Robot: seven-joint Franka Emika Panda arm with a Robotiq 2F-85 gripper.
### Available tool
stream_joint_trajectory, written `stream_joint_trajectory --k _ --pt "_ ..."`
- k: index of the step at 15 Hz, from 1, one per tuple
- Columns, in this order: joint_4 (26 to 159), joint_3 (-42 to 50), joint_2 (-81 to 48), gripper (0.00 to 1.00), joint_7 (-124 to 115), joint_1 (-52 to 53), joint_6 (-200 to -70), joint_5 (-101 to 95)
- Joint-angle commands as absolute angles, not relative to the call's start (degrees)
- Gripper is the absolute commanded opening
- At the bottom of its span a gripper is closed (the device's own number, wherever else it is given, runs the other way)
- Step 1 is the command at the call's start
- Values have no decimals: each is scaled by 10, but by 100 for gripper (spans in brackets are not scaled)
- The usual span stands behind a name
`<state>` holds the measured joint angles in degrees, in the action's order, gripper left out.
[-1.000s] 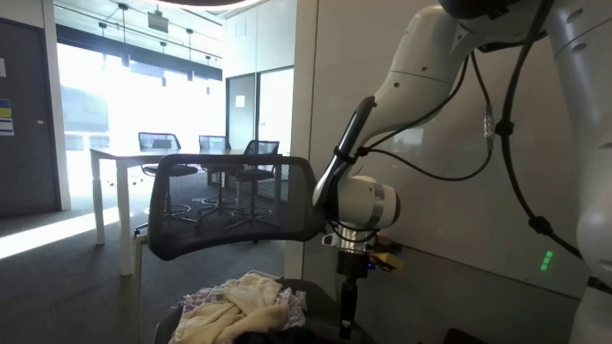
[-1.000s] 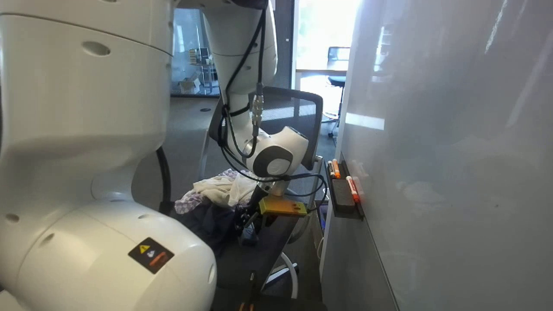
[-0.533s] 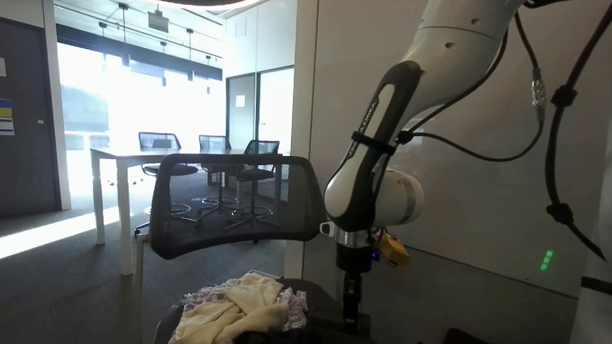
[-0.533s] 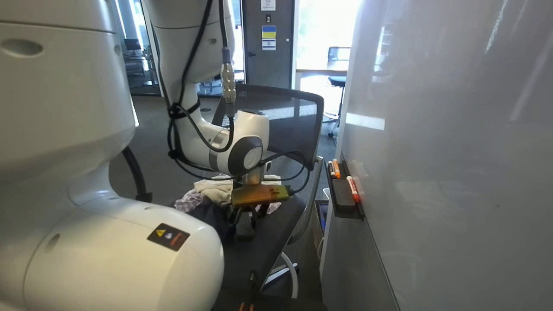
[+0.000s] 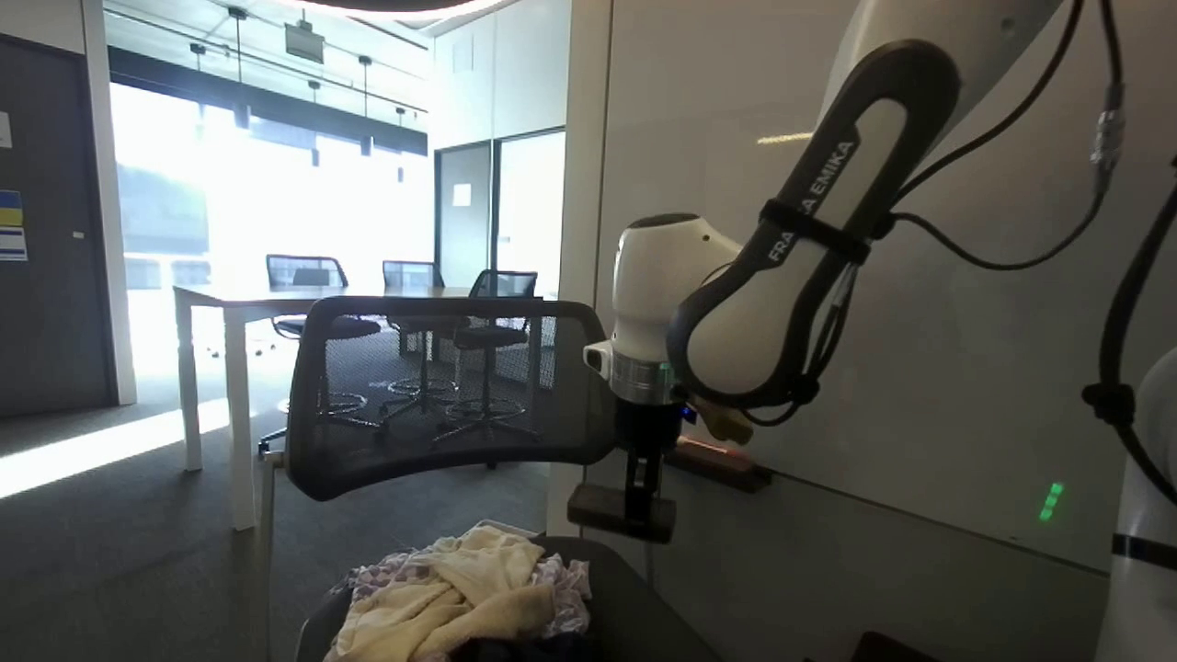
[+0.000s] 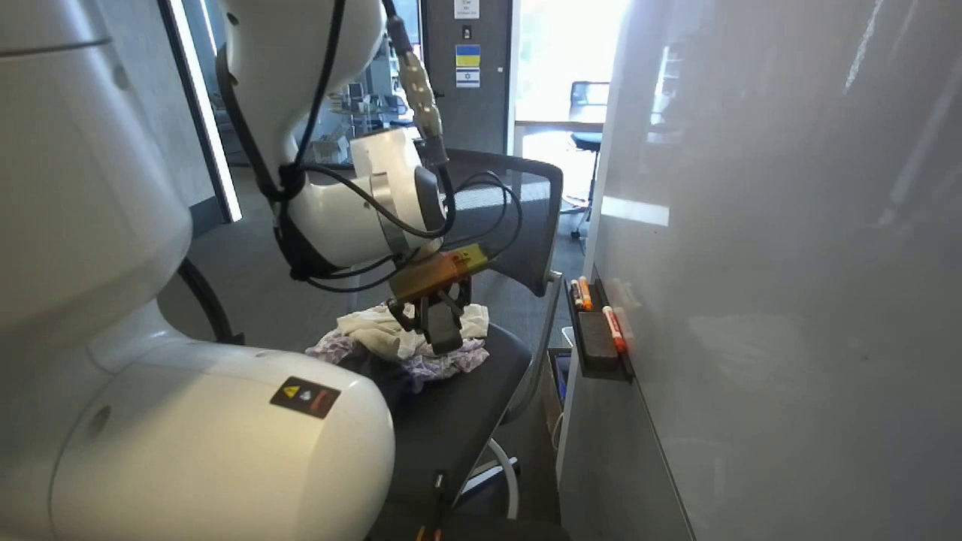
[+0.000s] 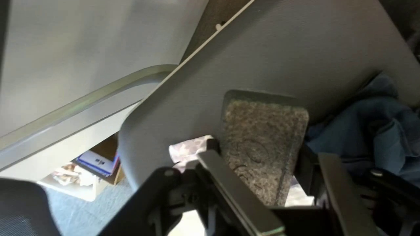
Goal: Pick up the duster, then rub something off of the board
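Raised since a moment earlier, as one unit, to a higher position above the dark chair seat (image 7: 183, 108): hand (image 5: 640, 504) and duster (image 7: 262, 131). Clamped on the duster from both sides, with a speckled grey-brown face exposed in the wrist view. Suspended clear of the chair seat; well apart from the glossy white board (image 6: 789, 263). Bunched on the chair seat below: cream and patterned cloths (image 5: 478, 588), plus a dark blue cloth (image 7: 377, 131) in the wrist view. Along the face of the board, in an exterior view: a dark tray (image 6: 610, 373), loaded with a dark grey block (image 6: 597, 336) and with orange and red markers (image 6: 614, 328). Behind the cloths, in both exterior views: a mesh backrest (image 5: 441, 395). Past the backrest: more chairs (image 5: 504, 283); then a grey door (image 6: 466, 120) with posted sheets; at the far end, a bright window wall (image 5: 276, 202).
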<state>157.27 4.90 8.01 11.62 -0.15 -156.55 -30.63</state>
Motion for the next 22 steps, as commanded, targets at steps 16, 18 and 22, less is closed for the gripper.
stream_joint_trajectory --k 16,18,22 --pt "1575 -38 327 32 -426 -110 -1404 -944" --pt "1564 -4 316 32 -486 -79 -1354 -999" --pt "1541 25 269 32 -613 -57 -1256 -1106"
